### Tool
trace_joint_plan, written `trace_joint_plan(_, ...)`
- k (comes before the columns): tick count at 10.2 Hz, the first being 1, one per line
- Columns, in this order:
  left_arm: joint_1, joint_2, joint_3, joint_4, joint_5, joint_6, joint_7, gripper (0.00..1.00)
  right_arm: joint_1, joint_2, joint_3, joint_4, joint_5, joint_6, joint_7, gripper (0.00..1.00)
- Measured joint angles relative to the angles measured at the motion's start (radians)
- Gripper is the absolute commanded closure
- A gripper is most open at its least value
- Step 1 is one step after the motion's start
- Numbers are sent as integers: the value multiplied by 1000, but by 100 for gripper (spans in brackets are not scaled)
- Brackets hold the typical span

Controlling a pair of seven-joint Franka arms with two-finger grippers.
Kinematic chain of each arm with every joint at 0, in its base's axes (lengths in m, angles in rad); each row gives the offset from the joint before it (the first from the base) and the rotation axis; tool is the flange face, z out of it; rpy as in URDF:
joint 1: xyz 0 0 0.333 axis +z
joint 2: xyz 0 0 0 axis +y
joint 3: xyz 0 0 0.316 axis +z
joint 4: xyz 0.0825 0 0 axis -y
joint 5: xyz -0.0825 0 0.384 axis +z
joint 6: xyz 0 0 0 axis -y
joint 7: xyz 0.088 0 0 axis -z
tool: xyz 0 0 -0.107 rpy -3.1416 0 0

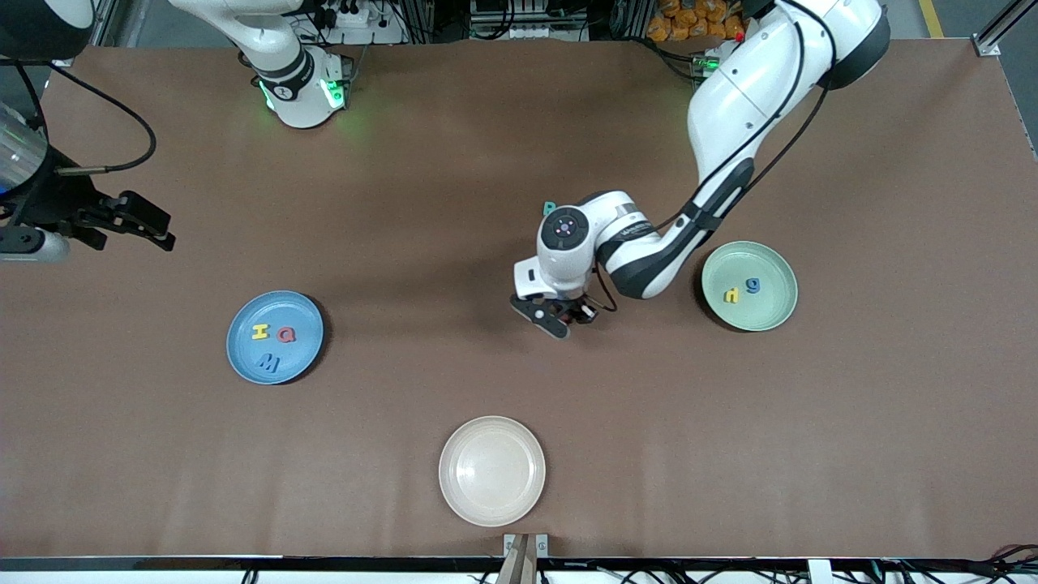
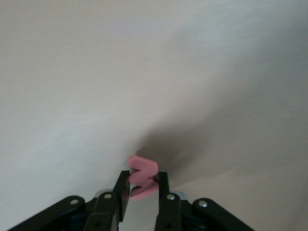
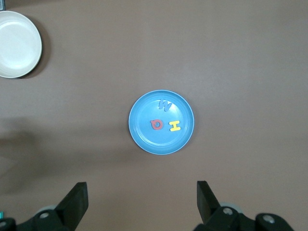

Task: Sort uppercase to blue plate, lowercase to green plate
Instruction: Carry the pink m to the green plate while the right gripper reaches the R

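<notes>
The left arm reaches down mid-table, its left gripper (image 2: pixel 143 190) clamped on a small pink letter (image 2: pixel 142 175). The right arm waits high, its right gripper (image 3: pixel 142 202) spread wide.

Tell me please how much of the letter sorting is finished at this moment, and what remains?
Done: the yellow H, red Q and blue M lie in the blue plate; a yellow letter and the blue g lie in the green plate.

In hand: the left gripper is shut on a pink-red letter over the table's middle.

Left: a teal letter peeks out beside the left wrist. The open right gripper waits high over the blue plate.
</notes>
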Motion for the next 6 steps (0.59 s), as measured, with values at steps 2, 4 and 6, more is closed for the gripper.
trace_joint_plan(2, 129, -38, -79, 0, 0, -99, 100, 100, -1, -13, 6, -16, 0, 12, 0, 0)
trace_joint_plan(4, 304, -54, -189, -8, 0, -185, 217, 100, -1, -26, 11, -44, 0, 31, 0, 0)
trace_joint_plan(6, 498, -55, -291, -72, 1, -195, 297, 100, 0, -32, 26, -50, 0, 34, 0, 0)
